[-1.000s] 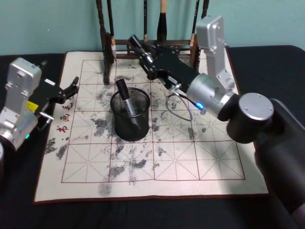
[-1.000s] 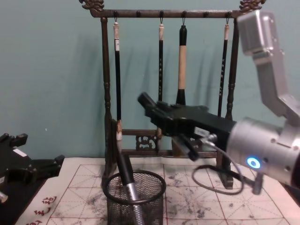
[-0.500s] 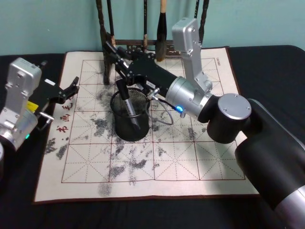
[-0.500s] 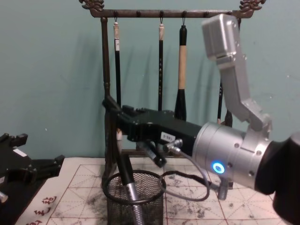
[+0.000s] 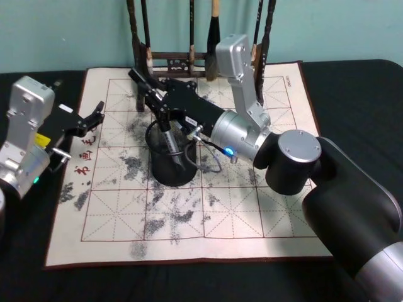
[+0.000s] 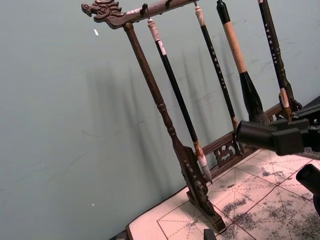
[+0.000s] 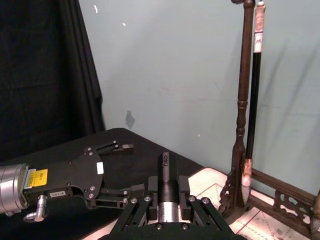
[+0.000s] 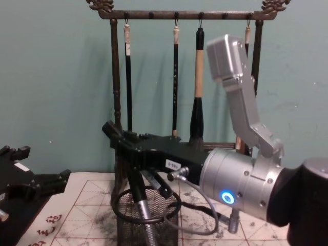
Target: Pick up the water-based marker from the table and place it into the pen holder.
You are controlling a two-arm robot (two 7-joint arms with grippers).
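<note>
Marker, light, stiff and slick, sits pinched at its cap by your right gripper, lower centre; left gripper idles wide, centre left.

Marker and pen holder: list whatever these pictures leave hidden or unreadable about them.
- marker: in the head view, its cap is clear, sticking out past the dark right gripper, and its tip is still above the rim of the pen holder.
- pen holder base: in the chest view, it is cut off by the bottom edge.
- marker barrel: in the right wrist view, the gripper body hides it below the cap.
- left gripper: parked open left of the holder, it hides nothing.
</note>
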